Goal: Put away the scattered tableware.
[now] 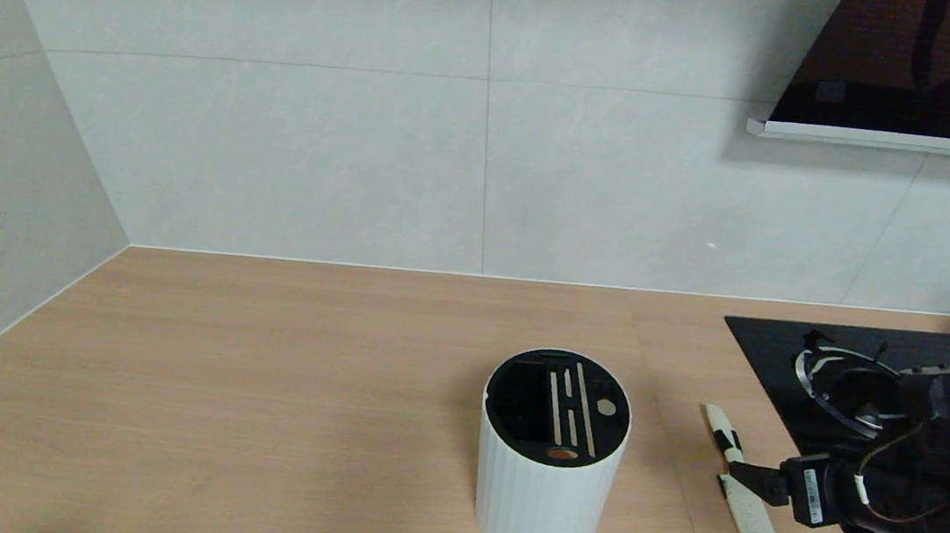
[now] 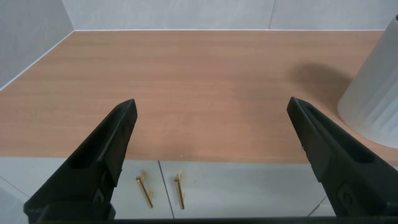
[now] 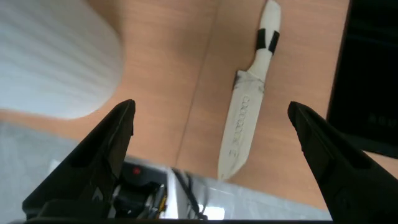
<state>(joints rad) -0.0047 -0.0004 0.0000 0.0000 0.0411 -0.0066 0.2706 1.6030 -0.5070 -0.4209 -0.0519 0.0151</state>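
A white knife [image 1: 753,521] with black bands on its handle lies flat on the wooden counter, between the holder and the stove. The holder [image 1: 548,477] is a white ribbed cylinder with a black slotted top. My right gripper [image 1: 739,481] hovers just over the middle of the knife, open. In the right wrist view the knife [image 3: 249,112] lies between and beyond the spread fingers [image 3: 106,162], untouched. My left gripper [image 2: 211,155] hangs open and empty at the counter's front edge, with the holder [image 2: 373,87] off to one side.
A black stove [image 1: 791,370] with a metal burner ring [image 1: 833,388] sits right of the knife. Tiled walls close the back and left. A range hood [image 1: 910,74] hangs at upper right. Bare counter [image 1: 268,386] stretches left of the holder. Cabinet handles [image 2: 163,190] show below the edge.
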